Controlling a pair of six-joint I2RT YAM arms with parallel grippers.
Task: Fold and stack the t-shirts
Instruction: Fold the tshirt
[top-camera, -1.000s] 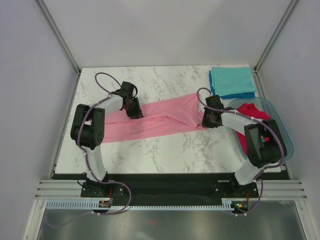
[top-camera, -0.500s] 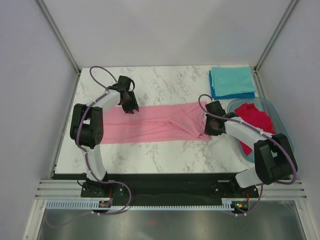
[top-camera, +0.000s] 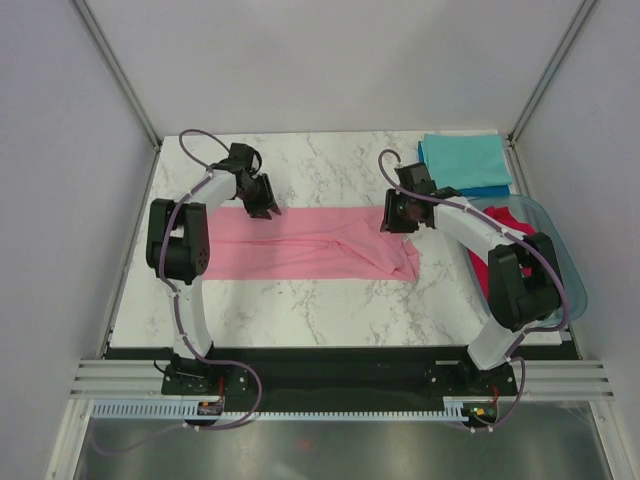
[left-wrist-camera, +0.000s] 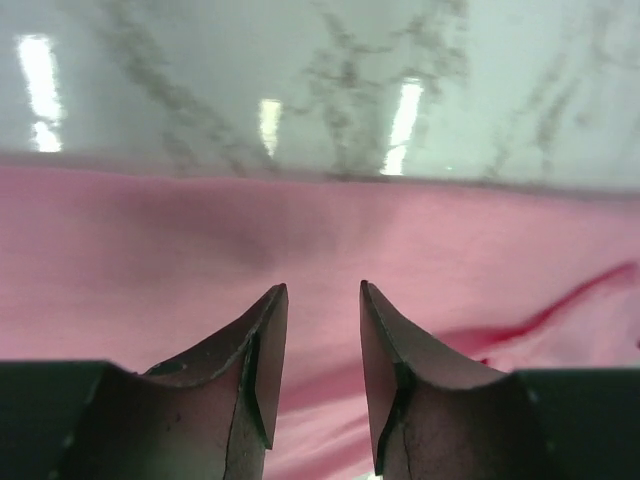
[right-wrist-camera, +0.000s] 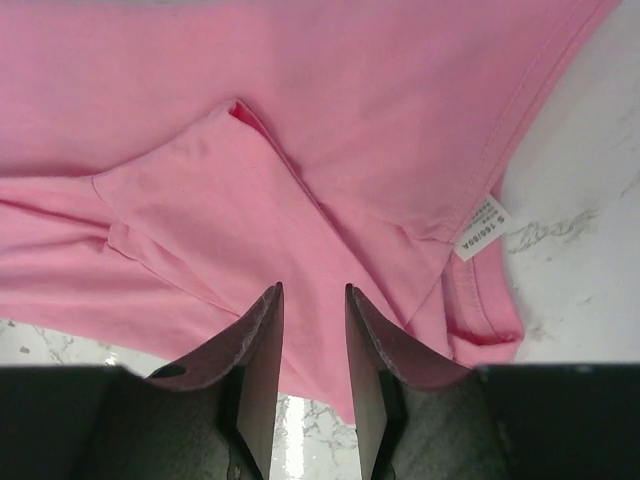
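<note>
arms (top-camera: 178, 245): white links, black joints | cables (top-camera: 200, 132): purple | hands (left-wrist-camera: 322, 300): dark tapered fingers (left-wrist-camera: 262, 360)

Left arm (top-camera: 200, 195), right arm (top-camera: 468, 222) stretched forward; both jaws parted, empty

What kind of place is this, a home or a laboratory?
Probably a laboratory test cell: white walls with metal corner posts enclose a marble-patterned table, a left arm and a right arm are bolted at its near edge, and a pink t-shirt lies on it.

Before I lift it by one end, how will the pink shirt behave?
Likely floppy: the pink shirt lies flat in soft folds, so it should sag. Probably light, being thin cloth. Pushed, it would likely bunch.
</note>
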